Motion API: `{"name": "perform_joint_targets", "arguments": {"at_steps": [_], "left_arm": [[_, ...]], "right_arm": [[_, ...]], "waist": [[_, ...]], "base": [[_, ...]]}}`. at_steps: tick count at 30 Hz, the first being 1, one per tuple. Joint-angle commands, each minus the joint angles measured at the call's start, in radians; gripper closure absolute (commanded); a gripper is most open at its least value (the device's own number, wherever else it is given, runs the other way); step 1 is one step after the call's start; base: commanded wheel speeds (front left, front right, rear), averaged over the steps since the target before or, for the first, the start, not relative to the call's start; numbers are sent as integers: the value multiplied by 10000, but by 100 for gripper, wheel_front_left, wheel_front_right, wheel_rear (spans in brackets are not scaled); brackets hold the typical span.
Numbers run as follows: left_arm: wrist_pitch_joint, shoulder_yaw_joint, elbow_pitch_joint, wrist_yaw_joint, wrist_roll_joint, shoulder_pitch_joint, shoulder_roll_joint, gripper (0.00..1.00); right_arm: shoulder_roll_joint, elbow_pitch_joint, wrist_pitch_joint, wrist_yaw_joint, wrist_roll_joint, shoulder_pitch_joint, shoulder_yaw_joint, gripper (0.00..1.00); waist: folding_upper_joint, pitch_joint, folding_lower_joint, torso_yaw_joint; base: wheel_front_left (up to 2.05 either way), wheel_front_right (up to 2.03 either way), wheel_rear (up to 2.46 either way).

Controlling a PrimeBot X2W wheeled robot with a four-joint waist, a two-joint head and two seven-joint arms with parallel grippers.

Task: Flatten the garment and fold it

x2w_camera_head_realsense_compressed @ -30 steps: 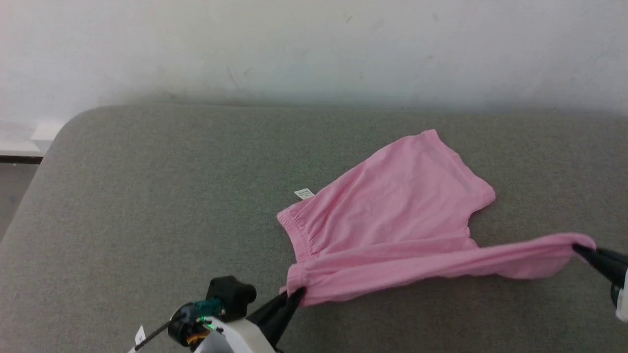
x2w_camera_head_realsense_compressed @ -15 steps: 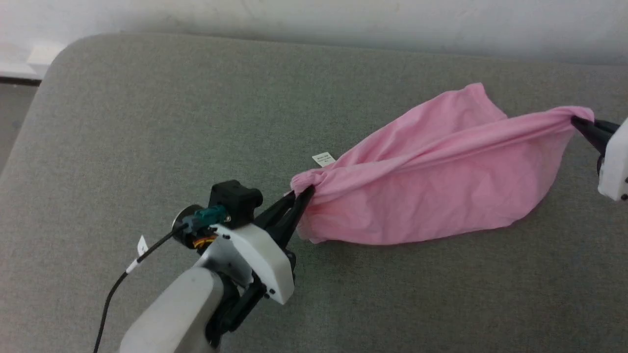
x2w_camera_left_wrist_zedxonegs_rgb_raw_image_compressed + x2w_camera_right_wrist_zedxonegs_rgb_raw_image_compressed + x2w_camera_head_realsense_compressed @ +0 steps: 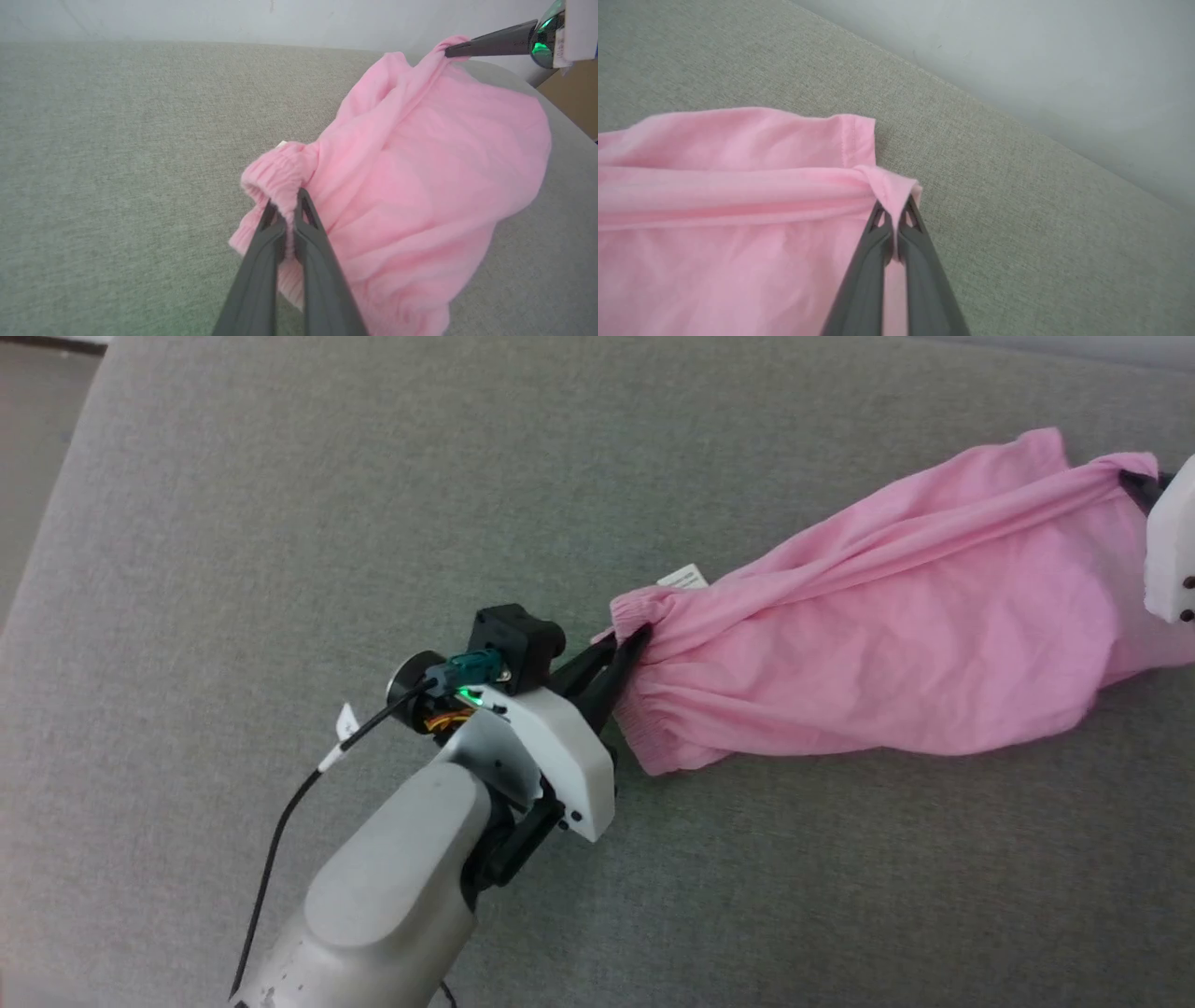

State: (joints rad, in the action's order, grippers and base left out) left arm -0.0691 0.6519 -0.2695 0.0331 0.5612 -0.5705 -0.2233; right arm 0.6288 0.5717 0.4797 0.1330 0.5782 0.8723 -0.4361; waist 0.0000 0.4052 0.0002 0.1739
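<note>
While pulled long between both hands, pink shorts [image 3: 896,644]: one item, thin knit, creased, lower folds lying on the grey fabric-covered worktop [image 3: 280,523]. Left hand [image 3: 633,639]: clenched on the gathered elastic waistband [image 3: 275,172]. Right hand [image 3: 894,205]: clenched on a bunched corner beside the stitched leg hem [image 3: 844,140]. White label [image 3: 683,578]: pokes out at the waistband end. Pale wall [image 3: 1064,56]: beyond the worktop's edge.

A grey padded surface [image 3: 233,523] (a plain, even weave) runs beneath both grippers. On it, between the left gripper [image 3: 639,637] and the right gripper [image 3: 893,207], rests the wrinkled lower fold of the pink garment [image 3: 887,644], its gathered waistband at the left gripper's tips.
</note>
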Motion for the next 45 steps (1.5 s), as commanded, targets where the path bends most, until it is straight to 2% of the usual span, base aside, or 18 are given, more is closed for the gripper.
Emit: {"name": "perform_joint_targets", "arguments": {"at_steps": [1, 5, 6, 7, 8, 14, 18, 24, 30, 33, 37, 42, 45], "left_arm": [[124, 44, -206, 36, -97, -210, 88, 100], [357, 78, -615, 77, -87, -367, 287, 100], [441, 66, -692, 71, -89, -394, 318, 100], [537, 59, -769, 68, -97, -413, 346, 67], [642, 48, -844, 58, -104, -423, 375, 0], [1225, -44, -1213, 14, -74, -301, 428, 0], [1871, -309, -1183, -221, -61, -32, 310, 0], [2856, -924, -723, -924, -68, 714, 40, 0], [3268, -1694, 206, -1741, -392, 1857, -234, 0], [3300, -2162, 812, -2066, -635, 2558, -227, 0], [3305, -2530, 1433, -2271, -1164, 3610, -146, 0], [3307, -2455, 1248, -2219, -1400, 4613, -53, 0], [3034, -2214, 924, -2085, -1292, 4827, 5, 0]], "right_arm": [[-7, 293, -248, -23, -30, 256, -158, 100], [-29, 942, -891, -23, 89, 573, -595, 100], [-36, 1085, -1089, -23, 110, 646, -668, 73], [-51, 1261, -1331, -23, 118, 705, -699, 0], [-92, 1445, -1584, -23, 131, 751, -717, 0], [-381, 2131, -2701, -23, 540, 749, -1122, 0], [-516, 2274, -3545, -23, 915, 504, -1386, 0], [-409, 1996, -5083, -23, 1352, -271, -1653, 0], [-182, 1496, -6866, -23, 1296, -1418, -1413, 0], [-283, 1149, -7282, -23, 1100, -2136, -897, 0], [-651, 319, -7403, -23, 367, -3327, 245, 0], [-1746, -1527, -7411, -23, -1032, -5429, 2586, 0], [-2532, -2696, -7412, -23, -1947, -6635, 3642, 0]], "waist": [[0, 334, -2, 348], [0, 357, -2, 427], [0, 349, -2, 436], [0, 313, -2, 443], [0, 259, -2, 447], [0, -422, -2, 311], [0, -1136, -2, 114], [0, -2225, -2, -219], [0, -2953, -2, -575], [0, -3193, -2, -779], [0, -3431, -2, -1045], [0, -3490, -2, -1334], [0, -3389, -2, -1492]], "base": [[0, 0, 0], [0, 0, 0], [0, 0, 0], [0, 0, 0], [0, 0, 0], [0, 0, 0], [0, 0, 0], [0, 0, 0], [0, 0, 0], [0, 0, 0], [0, 0, 0], [0, 0, 0], [0, 0, 0]]}}
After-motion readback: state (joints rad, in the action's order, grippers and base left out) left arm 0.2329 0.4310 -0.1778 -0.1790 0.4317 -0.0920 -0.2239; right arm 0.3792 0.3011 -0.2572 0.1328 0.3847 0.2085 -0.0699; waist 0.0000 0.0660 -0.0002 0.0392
